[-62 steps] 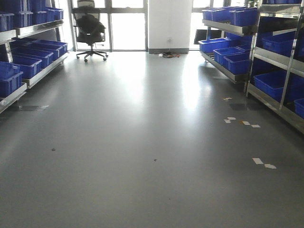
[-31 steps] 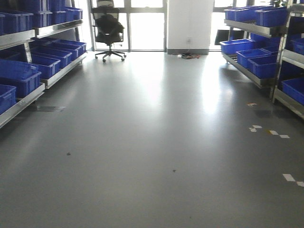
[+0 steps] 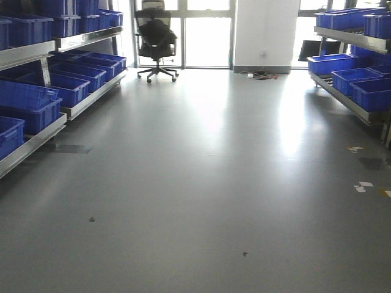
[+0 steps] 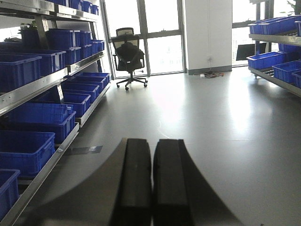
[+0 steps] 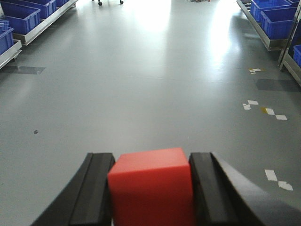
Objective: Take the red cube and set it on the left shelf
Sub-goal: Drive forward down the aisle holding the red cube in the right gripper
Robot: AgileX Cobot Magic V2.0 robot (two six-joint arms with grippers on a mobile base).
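Right gripper [image 5: 151,188] — clamped on the red cube [image 5: 153,181], above the floor [image 5: 141,84]. Left gripper [image 4: 152,174] — fingers pressed together, empty. Left shelf [image 3: 36,139] holds blue crates [image 3: 30,104].

1. The left gripper [image 4: 152,145], jaws pressed together with nothing between them, sits nearer than the office chair [image 4: 130,56].
2. The left shelf [image 4: 35,88], loaded with blue crates [image 4: 26,150], runs left of the chair.
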